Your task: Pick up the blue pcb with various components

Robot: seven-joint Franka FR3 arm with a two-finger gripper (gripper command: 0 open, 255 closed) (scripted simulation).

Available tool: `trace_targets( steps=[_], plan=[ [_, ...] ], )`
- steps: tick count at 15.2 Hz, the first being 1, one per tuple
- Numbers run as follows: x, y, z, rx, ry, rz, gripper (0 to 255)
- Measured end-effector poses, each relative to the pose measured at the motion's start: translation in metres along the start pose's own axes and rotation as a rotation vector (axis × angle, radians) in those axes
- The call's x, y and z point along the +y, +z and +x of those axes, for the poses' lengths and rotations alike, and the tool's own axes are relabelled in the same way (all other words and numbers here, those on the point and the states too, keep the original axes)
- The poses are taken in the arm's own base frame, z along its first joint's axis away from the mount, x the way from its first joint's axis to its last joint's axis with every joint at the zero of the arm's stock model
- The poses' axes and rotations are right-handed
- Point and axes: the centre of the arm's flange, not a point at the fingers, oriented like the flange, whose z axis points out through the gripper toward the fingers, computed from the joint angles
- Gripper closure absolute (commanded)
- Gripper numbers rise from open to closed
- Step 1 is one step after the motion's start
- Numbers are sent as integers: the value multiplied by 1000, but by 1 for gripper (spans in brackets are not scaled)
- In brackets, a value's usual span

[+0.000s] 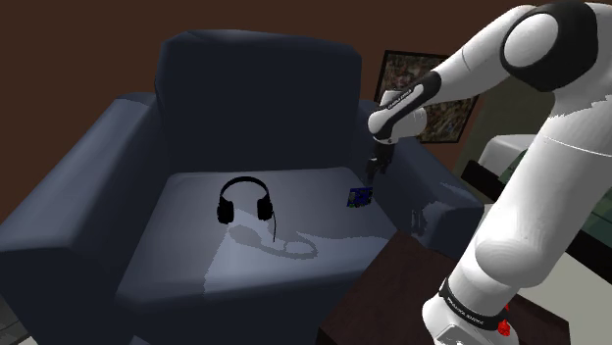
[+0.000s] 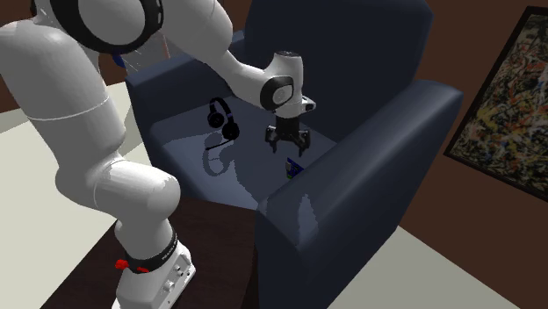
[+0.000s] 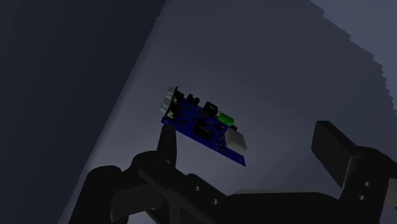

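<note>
- Dark blue armchair (image 1: 255,88), headphones (image 1: 245,199) lying on its seat.
- Pcb (image 3: 203,125) sits on the seat, close by an armrest.
- Gripper (image 2: 288,149) hangs just above it, fingers wide apart, holding nothing.

There is one dark blue armchair (image 1: 255,98), and its seat carries one pair of black headphones (image 1: 243,199) and one blue pcb (image 1: 359,197), a board bearing a single green part (image 3: 224,118). One framed painting (image 2: 505,105) hangs on the wall. One white arm (image 1: 530,196) rises from one dark brown stand (image 1: 392,284) and ends in one black end effector (image 2: 289,149) with two fingers (image 3: 334,149).
</note>
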Motion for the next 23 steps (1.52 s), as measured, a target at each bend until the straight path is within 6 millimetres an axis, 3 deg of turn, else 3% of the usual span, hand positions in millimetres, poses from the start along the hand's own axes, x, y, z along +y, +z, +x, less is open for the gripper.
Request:
trace_targets(
  steps=[7, 16, 17, 23],
  plan=[
    [53, 75, 29, -8, 5, 8, 0],
    [59, 123, 36, -6, 2, 10, 0],
    [59, 126, 35, -6, 2, 10, 255],
    [60, 129, 33, -8, 6, 10, 255]
  ],
)
